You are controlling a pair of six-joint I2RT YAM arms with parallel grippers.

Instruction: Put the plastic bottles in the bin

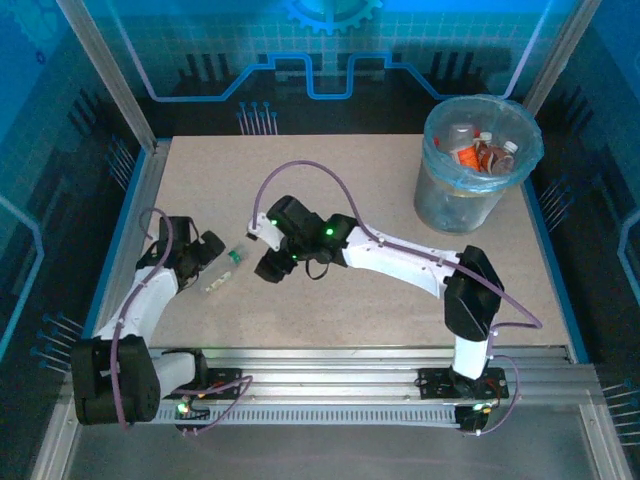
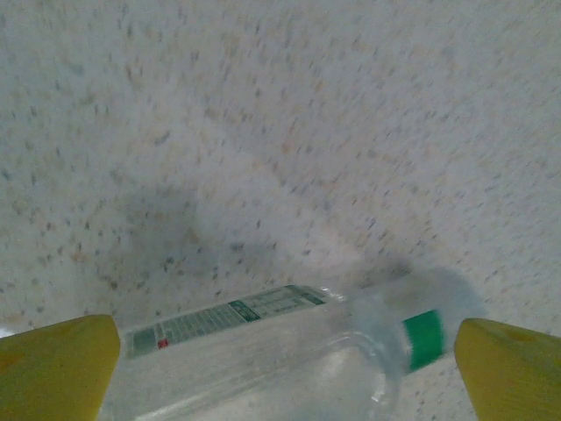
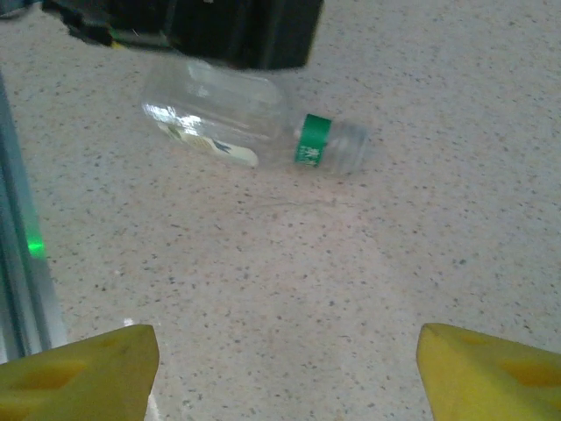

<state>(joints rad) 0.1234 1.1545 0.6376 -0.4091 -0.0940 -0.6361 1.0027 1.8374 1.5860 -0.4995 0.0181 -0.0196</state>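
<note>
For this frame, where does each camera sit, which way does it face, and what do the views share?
Top external: above and behind the bases, looking down at the speckled table; both arms show, with the round grey bin with a blue bag far right.
Left wrist: behind the left gripper, looking down; its open yellow fingers flank the lying clear plastic bottle with a green band.
Right wrist: behind the right gripper, looking down at the table at a slant; fingers open.
Shared: all three see that bottle.
</note>
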